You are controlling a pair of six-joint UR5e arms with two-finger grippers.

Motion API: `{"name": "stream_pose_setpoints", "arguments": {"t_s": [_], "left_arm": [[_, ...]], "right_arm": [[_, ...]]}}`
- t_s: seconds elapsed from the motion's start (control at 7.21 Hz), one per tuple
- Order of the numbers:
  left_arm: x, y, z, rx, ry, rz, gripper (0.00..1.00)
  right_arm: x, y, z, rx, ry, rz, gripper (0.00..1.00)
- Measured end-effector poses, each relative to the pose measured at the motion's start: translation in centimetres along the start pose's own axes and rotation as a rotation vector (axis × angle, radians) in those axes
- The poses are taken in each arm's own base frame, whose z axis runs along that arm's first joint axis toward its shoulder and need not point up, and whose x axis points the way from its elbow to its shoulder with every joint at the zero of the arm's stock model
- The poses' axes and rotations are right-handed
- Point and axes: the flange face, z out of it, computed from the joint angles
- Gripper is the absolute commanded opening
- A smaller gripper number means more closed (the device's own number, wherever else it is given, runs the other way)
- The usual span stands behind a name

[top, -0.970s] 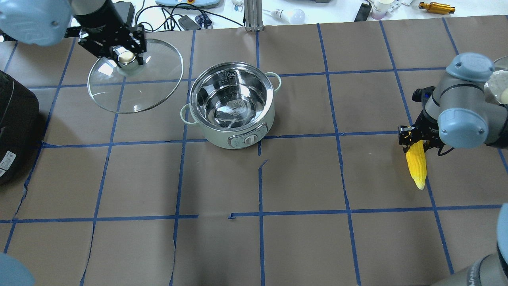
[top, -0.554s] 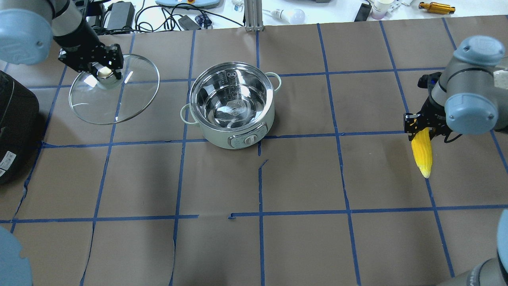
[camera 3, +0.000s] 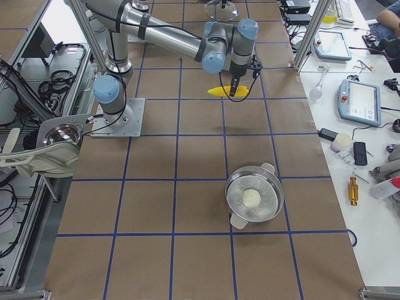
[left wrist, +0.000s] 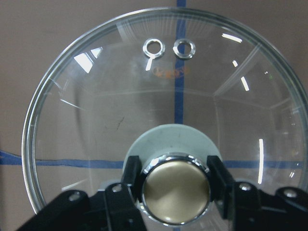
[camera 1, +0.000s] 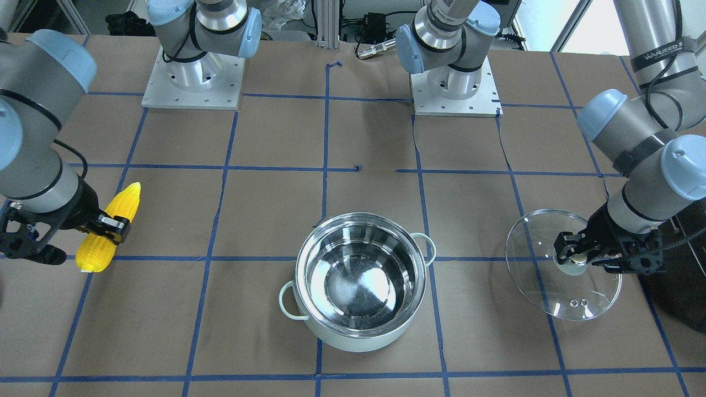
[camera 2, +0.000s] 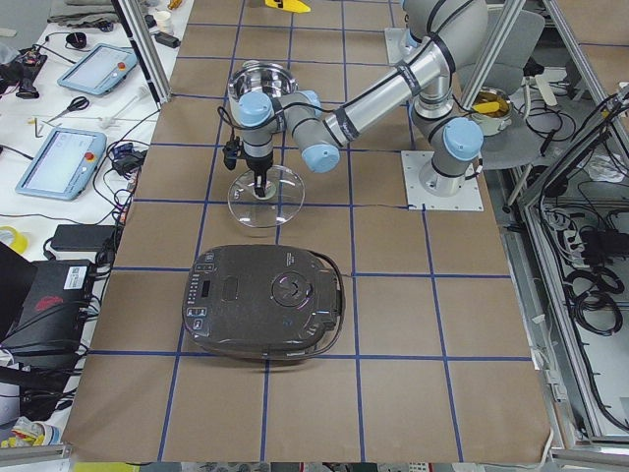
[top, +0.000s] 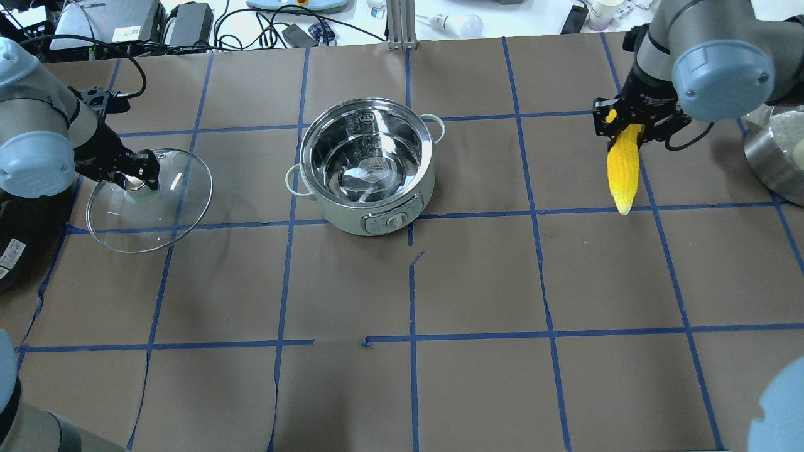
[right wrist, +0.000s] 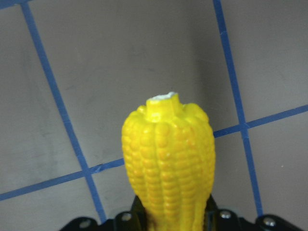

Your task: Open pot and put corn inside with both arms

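Observation:
The mint-green pot (top: 342, 216) stands open at mid-table, its steel inside empty; it also shows in the front view (camera 1: 358, 341). My left gripper (top: 135, 182) is shut on the beige knob of the glass lid (top: 157, 220). It holds the lid tilted and low over the table, left of the pot. The wrist view shows the fingers (left wrist: 132, 171) clamped on the knob. My right gripper (top: 631, 122) is shut on the middle of the yellow corn (top: 624, 172), held above the table to the right of the pot. The corn also shows in the right wrist view (right wrist: 168, 154).
A large black appliance (top: 19, 207) sits at the table's left edge, close beside the lid. A steel bowl (top: 769, 157) holding something white stands at the right edge. Cables and tools lie beyond the far edge.
My left gripper has carried the lid left and toward the robot, lower down. My right gripper has carried the corn away from the robot and slightly toward the pot.

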Motion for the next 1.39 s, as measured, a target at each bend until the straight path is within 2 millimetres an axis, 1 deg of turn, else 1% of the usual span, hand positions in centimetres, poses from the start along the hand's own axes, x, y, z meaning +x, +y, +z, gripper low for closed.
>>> {"name": "stream_pose_setpoints", "arguments": {"t_s": [0.14, 0.42, 0.69, 0.83, 0.97, 1.11, 1.25, 1.39], "left_arm": [[-0.1, 0.1, 1.0, -0.012, 0.006, 0.005, 0.16], [0.0, 0.3, 2.2, -0.029, 0.015, 0.033, 0.16], [0.1, 0.6, 2.8, -0.04, 0.021, 0.062, 0.16], [0.1, 0.7, 3.0, -0.043, 0.022, 0.073, 0.22], [0.1, 0.7, 3.1, -0.046, 0.023, 0.076, 0.38], [0.1, 0.7, 3.2, -0.05, 0.025, 0.077, 0.56], [0.2, 0.8, 3.4, -0.054, 0.027, 0.075, 0.67], [0.2, 0.8, 3.7, -0.06, 0.03, 0.075, 0.77]], "right_arm": [[-2.9, 0.7, -1.2, 0.022, -0.004, 0.009, 0.0], [-7.5, 2.2, -3.0, 0.056, -0.016, 0.036, 0.0], [-10.4, 3.3, -4.2, 0.072, -0.046, 0.069, 0.0], [-12.3, 3.9, -5.3, 0.089, -0.062, 0.087, 0.0], [-14.8, 4.6, -6.4, 0.109, -0.079, 0.096, 0.0], [-17.8, 5.2, -7.1, 0.12, -0.099, 0.103, 0.0], [-20.5, 5.6, -7.6, 0.125, -0.121, 0.112, 0.0], [-22.8, 6.5, -8.4, 0.135, -0.139, 0.111, 0.0]]}}
